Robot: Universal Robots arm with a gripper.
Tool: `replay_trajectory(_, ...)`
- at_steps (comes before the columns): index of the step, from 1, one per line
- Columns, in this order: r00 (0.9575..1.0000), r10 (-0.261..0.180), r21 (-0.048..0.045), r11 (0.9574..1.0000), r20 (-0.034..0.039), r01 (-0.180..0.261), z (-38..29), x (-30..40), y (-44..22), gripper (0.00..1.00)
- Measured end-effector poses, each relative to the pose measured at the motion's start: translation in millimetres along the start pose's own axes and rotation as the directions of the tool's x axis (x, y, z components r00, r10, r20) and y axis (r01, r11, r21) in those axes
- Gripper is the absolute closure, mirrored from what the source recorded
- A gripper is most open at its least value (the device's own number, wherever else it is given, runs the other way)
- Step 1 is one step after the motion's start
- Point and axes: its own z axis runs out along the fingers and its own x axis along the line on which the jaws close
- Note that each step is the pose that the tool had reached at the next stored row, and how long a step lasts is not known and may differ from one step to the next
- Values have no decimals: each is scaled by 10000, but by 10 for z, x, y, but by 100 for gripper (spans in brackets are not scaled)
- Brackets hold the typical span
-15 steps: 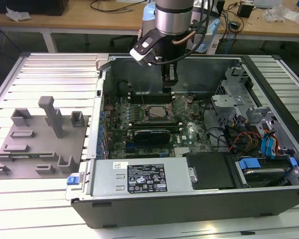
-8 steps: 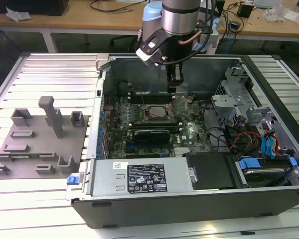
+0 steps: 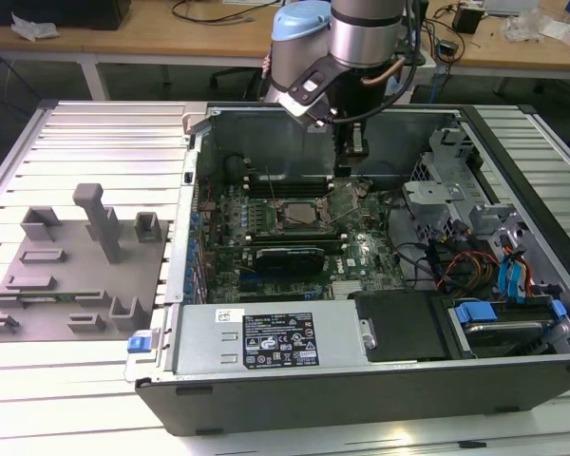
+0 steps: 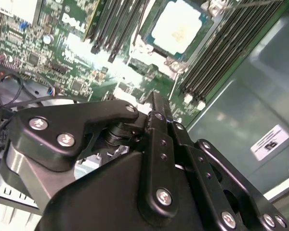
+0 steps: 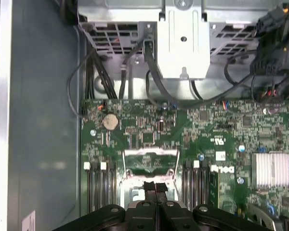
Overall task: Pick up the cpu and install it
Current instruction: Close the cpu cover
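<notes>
- The pincer is seen with its two tips pressed together and nothing held between them. It hangs low inside the computer case, just over the hinged metal frame of the socket. Whether the tips touch that frame cannot be told.
- The step in hand is judged to be the securing of a chip already laid in place. It would be done well if force were put slowly on the frame alone, never on the chip's top, and the memory slots were kept clear of.
- The cpu is found flat in the socket, between the banks of slots. In the exterior view it lies at about eight o'clock from the pincer, near but apart.
- It is seen as a flat square with a shiny silver-white top and a thin darker rim. It seems to sit level, though glare hides its corners.
- Far out at nine o'clock in that view, a grey fixture plate rests on the table, well apart.
</notes>
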Motion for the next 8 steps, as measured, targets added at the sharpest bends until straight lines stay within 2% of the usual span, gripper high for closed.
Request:
replay_trajectory(5, 10000, 0, 1, 10000, 2, 0, 6, 0, 120, 89)
replay_trajectory(8, 10000, 1, 0, 10000, 0, -1, 11, 0, 216, 89)
